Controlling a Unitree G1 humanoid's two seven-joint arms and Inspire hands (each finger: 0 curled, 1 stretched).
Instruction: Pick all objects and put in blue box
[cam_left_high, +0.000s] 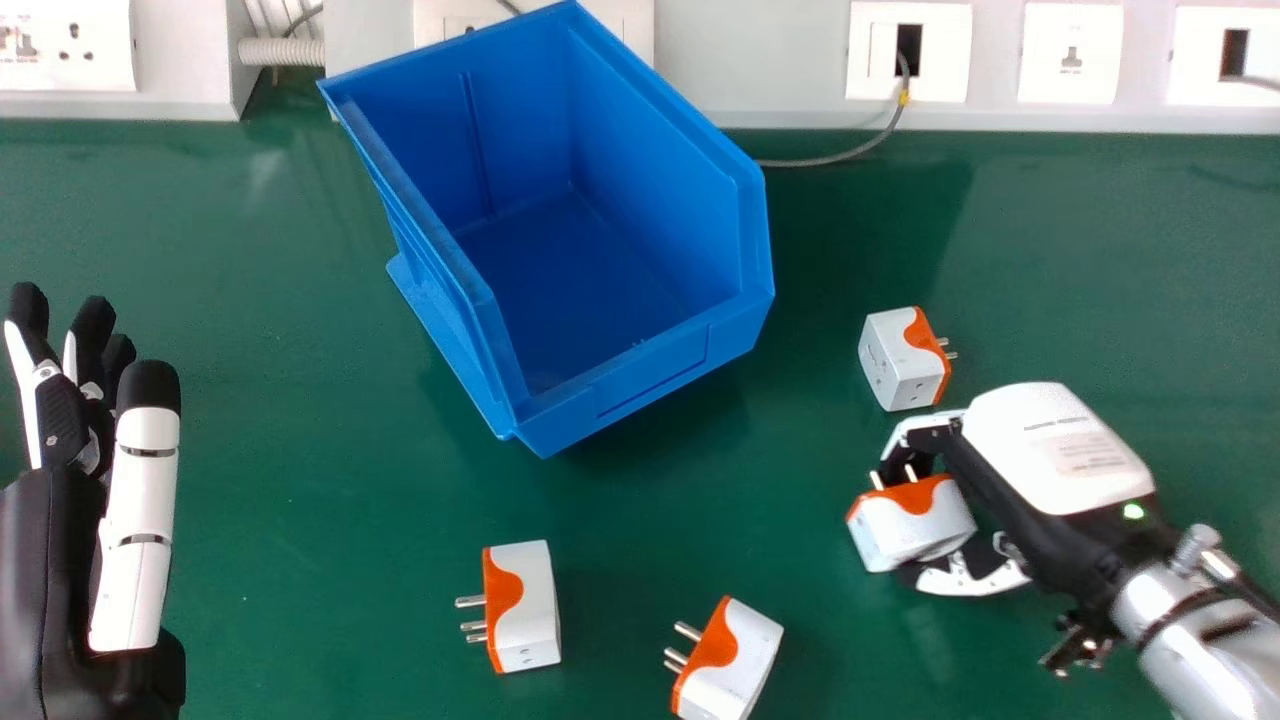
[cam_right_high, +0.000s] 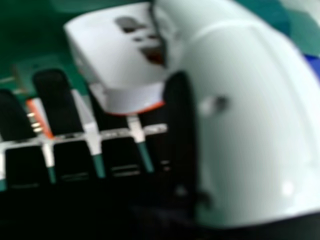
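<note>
Since the open blue plastic box (cam_left_high: 625, 390) must receive everything, its hollow probably tips robotward for easy drops. In the head view, the right hand (cam_left_high: 1055, 450) clamps a white-and-orange cuboid plug adapter (cam_left_high: 912, 525) right of the box; a second adapter (cam_left_high: 897, 360) lies beside its right side, a third adapter (cam_left_high: 528, 610) and fourth adapter (cam_left_high: 735, 660) before it. Left of it, the left hand (cam_left_high: 145, 500) spreads straight-fingered. In the right hand view, thumb (cam_right_high: 250, 110) and fingers (cam_right_high: 57, 100) flank the clamped adapter — likely for steadiness.

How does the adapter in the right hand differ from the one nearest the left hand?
The held adapter is gripped by the right hand; the other adapter lies on the table. In the head view, the held adapter's prongs point roughly up, the other adapter's left. Both are white and orange.
</note>
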